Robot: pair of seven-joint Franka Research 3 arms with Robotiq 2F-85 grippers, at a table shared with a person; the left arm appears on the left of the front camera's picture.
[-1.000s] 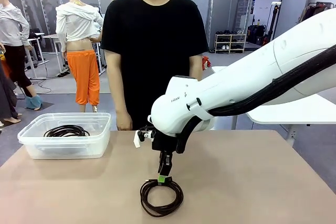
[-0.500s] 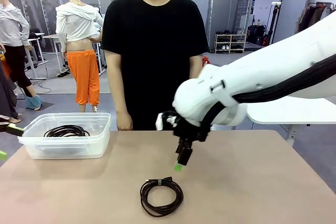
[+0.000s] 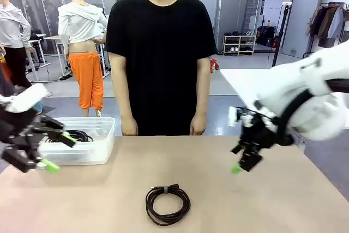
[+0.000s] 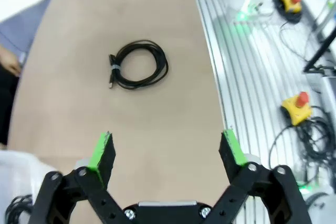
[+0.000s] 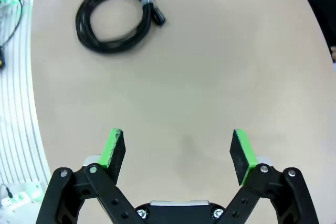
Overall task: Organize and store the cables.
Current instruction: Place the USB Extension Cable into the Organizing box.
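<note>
One black cable coil (image 3: 167, 204) lies flat on the tan table near its front edge, tied with a small band. Another cable coil (image 3: 80, 134) rests inside the clear plastic bin (image 3: 104, 147) at the table's left. My left gripper (image 3: 59, 151) hovers open in front of the bin, holding nothing. My right gripper (image 3: 242, 163) hangs open above the table's right side, well away from the loose coil. In the left wrist view the coil (image 4: 137, 71) lies far ahead of the open gripper (image 4: 167, 148). In the right wrist view the coil (image 5: 115, 17) lies at the upper left, beyond the open gripper (image 5: 177, 148).
A person in a black shirt (image 3: 159, 47) stands at the table's far edge with both hands hanging down. Metal rails, red stop buttons (image 4: 301, 99) and loose wiring run beside the table in the left wrist view.
My right gripper has lifted off the loose coil and swung away to the right, leaving the coil on the table. My left gripper has come into view by the bin.
</note>
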